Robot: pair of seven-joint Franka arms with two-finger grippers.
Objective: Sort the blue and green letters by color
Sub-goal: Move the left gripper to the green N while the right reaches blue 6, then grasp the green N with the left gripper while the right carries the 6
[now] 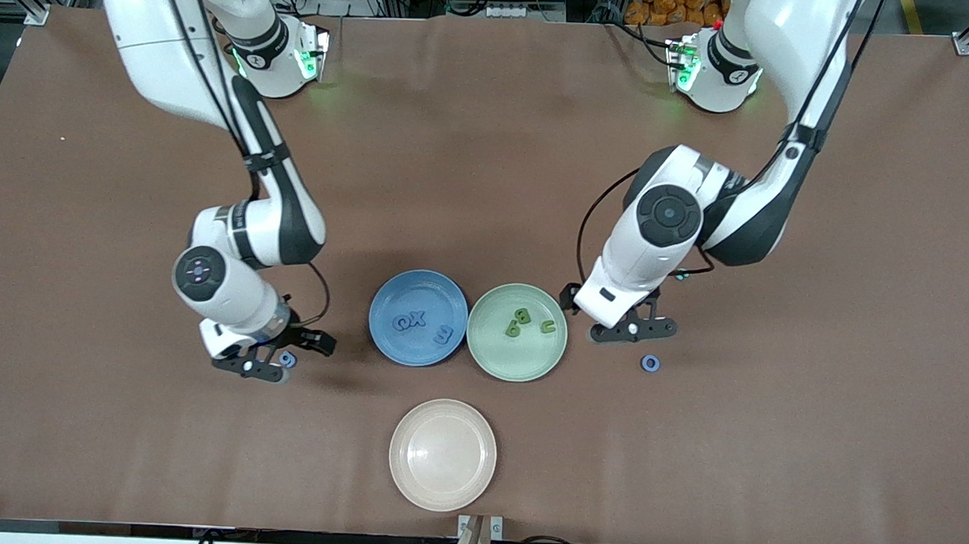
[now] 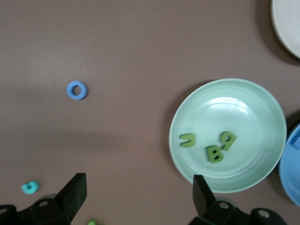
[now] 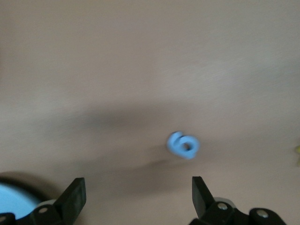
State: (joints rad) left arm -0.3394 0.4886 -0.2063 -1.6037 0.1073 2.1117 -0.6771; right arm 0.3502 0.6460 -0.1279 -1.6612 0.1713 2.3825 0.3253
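Left gripper (image 1: 632,331) wide open beside green plate (image 1: 515,367) | right gripper (image 1: 272,359) wide open over blue letter (image 1: 288,360) | blue O (image 1: 650,363) on table

We see bare brown table (image 1: 489,158) toward the bases. Touching blue plate (image 1: 391,343) and green plate (image 1: 529,365) leave no gap; the beige plate (image 1: 442,454) lies nearer the camera.

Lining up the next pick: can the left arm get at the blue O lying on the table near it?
Probably yes. The blue O lies alone on bare table beside the green plate, just nearer the camera than the open left gripper. Nothing stands between them.
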